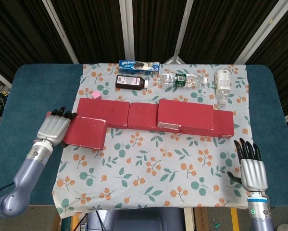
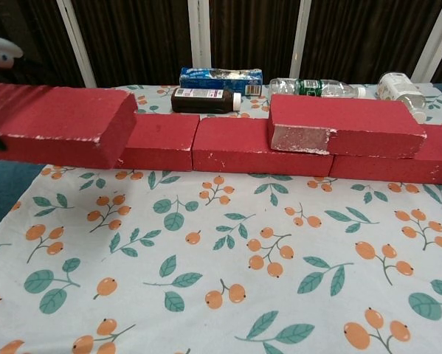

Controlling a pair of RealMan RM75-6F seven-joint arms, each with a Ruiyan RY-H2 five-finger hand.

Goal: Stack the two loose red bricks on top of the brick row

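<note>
Brick (image 1: 86, 132) gripped in left hand (image 1: 52, 129).

Your left hand (image 1: 54, 129) covers the left end of the lifted brick (image 1: 87, 133) in the head view, so you can't see how the fingers sit beneath it. In the chest view that brick (image 2: 58, 124) runs off the left edge, and the hand there is just a sliver at the frame's corner. The brick also hides the left end of the brick row (image 2: 228, 145) behind it. Right of the row, your right hand (image 1: 252, 171) shows only its back; its arm is cut by the bottom edge. Beyond the row, the bottle labels are too small to read.
</note>
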